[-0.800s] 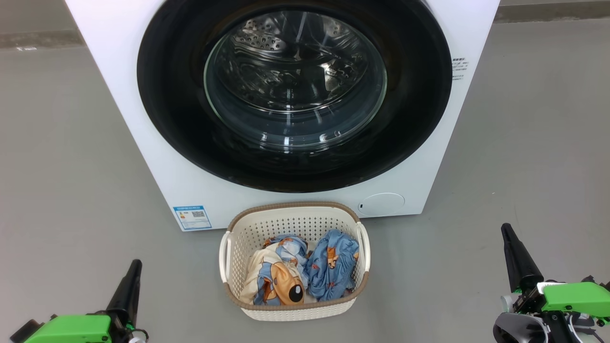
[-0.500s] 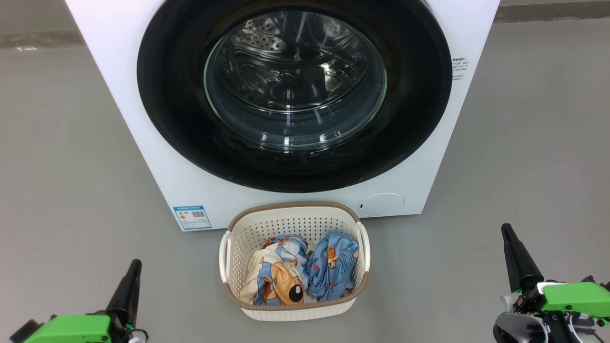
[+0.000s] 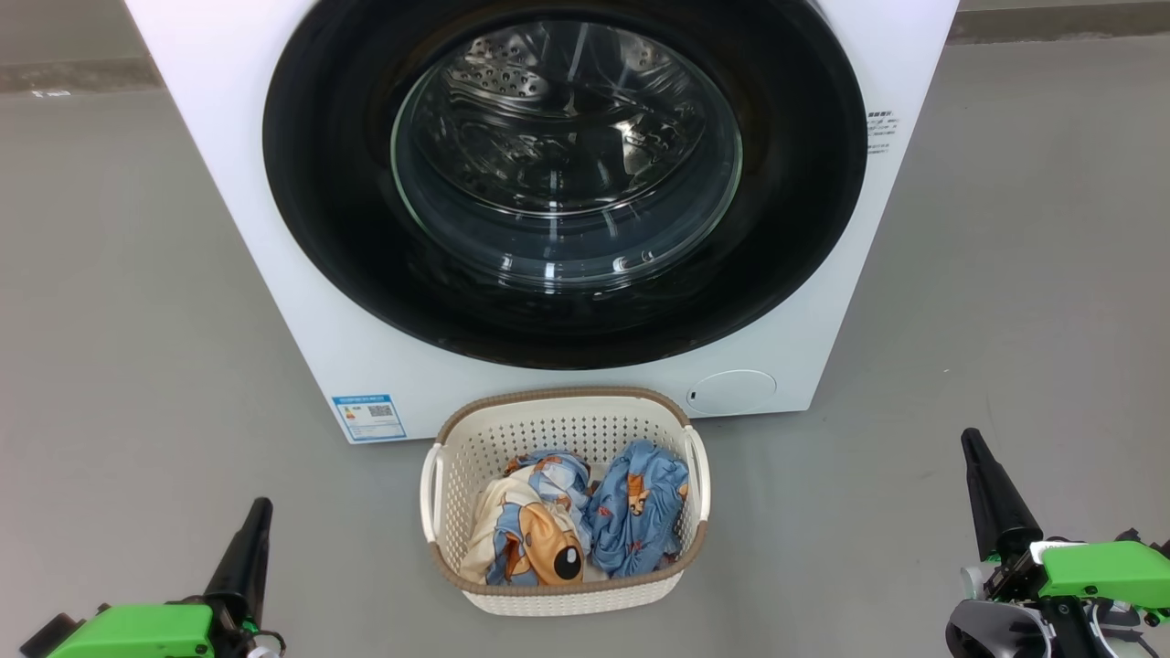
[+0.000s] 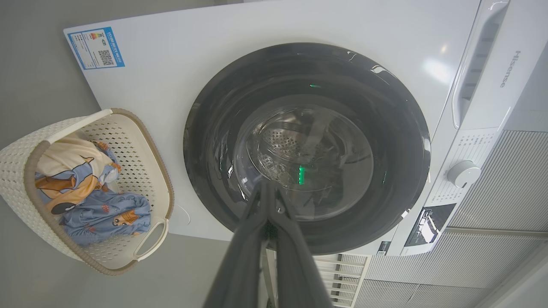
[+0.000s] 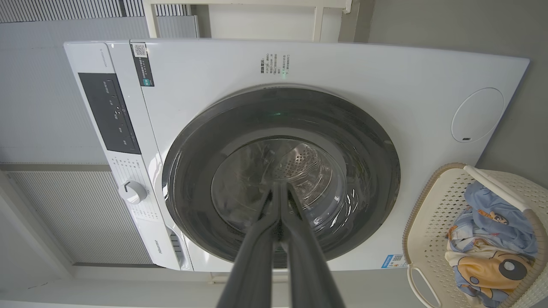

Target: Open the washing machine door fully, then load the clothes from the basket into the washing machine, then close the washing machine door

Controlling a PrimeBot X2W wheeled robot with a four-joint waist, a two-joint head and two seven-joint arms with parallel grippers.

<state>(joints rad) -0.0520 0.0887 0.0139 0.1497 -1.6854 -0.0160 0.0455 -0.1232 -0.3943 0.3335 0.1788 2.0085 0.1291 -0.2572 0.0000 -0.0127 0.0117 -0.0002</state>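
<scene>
The white washing machine (image 3: 228, 164) stands ahead of me, its round black-rimmed door (image 3: 320, 228) lying flat against the front, glass bowl in the middle. On the floor right before it sits the cream basket (image 3: 475, 439) with the blue and cream dog-print clothes (image 3: 571, 525) heaped inside. My left gripper (image 3: 260, 504) rests shut at the lower left, apart from the basket. At the lower right my right gripper (image 3: 969, 437) is shut too, holding nothing. Both wrist views look along closed fingertips toward the door (image 4: 205, 141) (image 5: 188, 171), with the basket (image 4: 158, 171) (image 5: 428, 196) off to one side.
Bare grey floor (image 3: 119, 320) spreads on both sides of the machine. A blue label sticker (image 3: 368, 417) marks its lower left corner and a round service flap (image 3: 731, 390) its lower right. The control panel and dial (image 4: 463, 173) sit along the machine's top.
</scene>
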